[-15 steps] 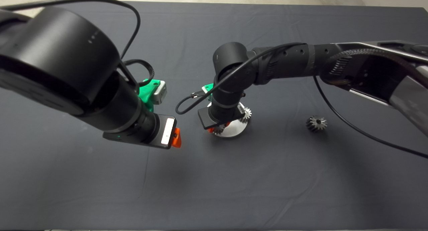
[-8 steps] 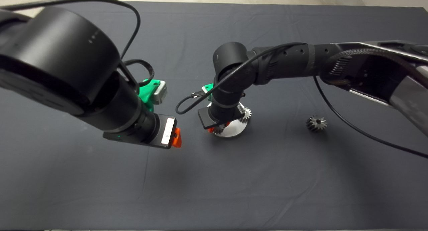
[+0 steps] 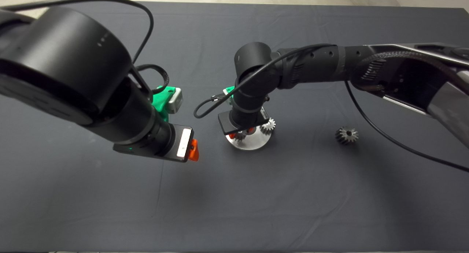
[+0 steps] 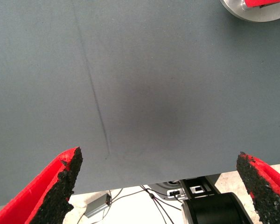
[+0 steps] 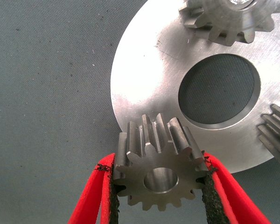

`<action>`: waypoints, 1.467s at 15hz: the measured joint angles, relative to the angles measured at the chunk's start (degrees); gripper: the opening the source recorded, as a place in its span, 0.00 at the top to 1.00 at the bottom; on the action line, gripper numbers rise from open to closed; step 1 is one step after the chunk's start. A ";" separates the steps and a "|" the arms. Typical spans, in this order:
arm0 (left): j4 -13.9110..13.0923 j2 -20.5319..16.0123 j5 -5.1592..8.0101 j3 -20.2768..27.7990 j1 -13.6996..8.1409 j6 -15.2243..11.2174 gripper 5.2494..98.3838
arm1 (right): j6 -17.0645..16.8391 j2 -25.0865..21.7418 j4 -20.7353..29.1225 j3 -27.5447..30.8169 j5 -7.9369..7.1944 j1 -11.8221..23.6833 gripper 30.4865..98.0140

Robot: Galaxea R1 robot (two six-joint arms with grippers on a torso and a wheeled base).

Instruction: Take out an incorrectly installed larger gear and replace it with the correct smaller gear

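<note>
My right gripper [image 3: 242, 133] is over the near-left part of a round silver plate [image 3: 253, 143] and is shut on a smaller gear [image 5: 158, 175], silvery steel with a centre hole. The gear sits at the plate's rim [image 5: 140, 88]; I cannot tell whether it touches the plate. Two more smaller gears [image 5: 228, 18] [image 5: 277, 130] stand on the plate around its big centre hole; one shows in the head view [image 3: 268, 126]. The larger gear [image 3: 346, 135], dark and tapered, lies on the mat to the right, apart from the plate. My left gripper [image 4: 158, 156] is open and empty, left of the plate.
The dark mat [image 3: 256, 209] spreads bare around the plate. The left arm [image 3: 73, 73] bulks over the mat's left side. A black cable [image 3: 384, 136] hangs from the right arm past the larger gear. The plate's edge shows in the left wrist view [image 4: 252, 11].
My right wrist has shifted slightly toward the far side with the smaller gear still in it, uncovering more of the plate. The left arm has not moved.
</note>
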 measured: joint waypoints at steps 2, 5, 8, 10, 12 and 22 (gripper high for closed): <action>0.00 0.00 0.00 0.00 0.00 0.00 0.15 | -0.02 0.00 -0.04 0.00 0.00 0.00 0.92; 0.00 -0.01 0.00 0.00 0.00 0.00 0.15 | -0.02 0.00 -0.11 0.09 -0.03 0.00 0.92; 0.02 -0.01 0.00 -0.05 0.00 0.00 0.15 | 0.09 -0.02 -1.08 1.19 -0.27 -0.06 0.92; 0.20 -0.01 0.00 -0.16 0.00 0.00 0.15 | 0.93 -0.05 -1.71 2.11 -0.33 -0.20 0.92; 0.40 0.00 0.00 -0.18 0.00 0.00 0.15 | 1.35 -0.05 -1.72 3.20 -0.13 -0.33 0.92; 0.57 0.00 0.00 -0.19 0.00 0.00 0.15 | 3.06 -1.62 -1.66 5.00 -0.05 -0.94 0.92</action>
